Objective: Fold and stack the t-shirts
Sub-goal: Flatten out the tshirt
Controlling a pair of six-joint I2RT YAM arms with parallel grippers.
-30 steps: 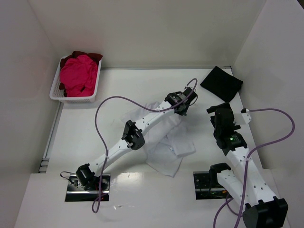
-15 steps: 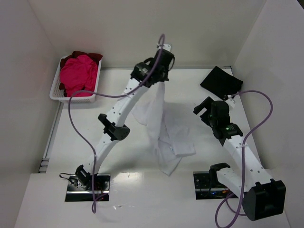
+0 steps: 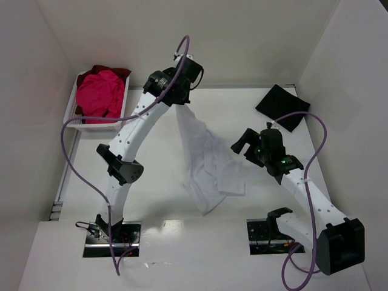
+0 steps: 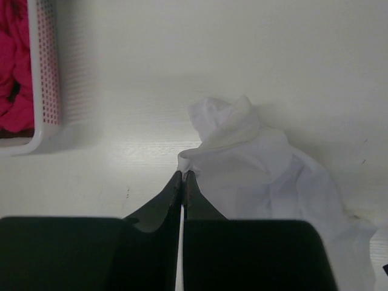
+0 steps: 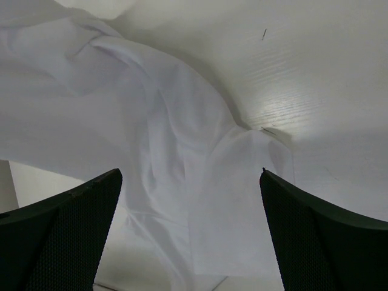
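Observation:
My left gripper point(image 3: 180, 104) is shut on a corner of the white t-shirt point(image 3: 207, 159) and holds it high at the back of the table. The shirt hangs down and trails onto the table in the middle. In the left wrist view the shut tips point(image 4: 183, 175) pinch the white t-shirt point(image 4: 260, 173). My right gripper point(image 3: 241, 143) is open and empty just right of the shirt. In the right wrist view it point(image 5: 191, 174) hovers over the white t-shirt point(image 5: 182, 121). The black t-shirt point(image 3: 282, 106) lies folded at the back right. The pink t-shirt point(image 3: 100, 94) and the dark red t-shirt point(image 3: 116, 71) lie in the basket.
The white slatted basket point(image 3: 97, 126) stands at the back left and also shows in the left wrist view point(image 4: 45, 73). Walls close the table on the left, back and right. Purple cables loop off both arms.
My left gripper has lifted the white shirt off the table and carried it back and to the left. My right gripper has moved left towards the shirt.

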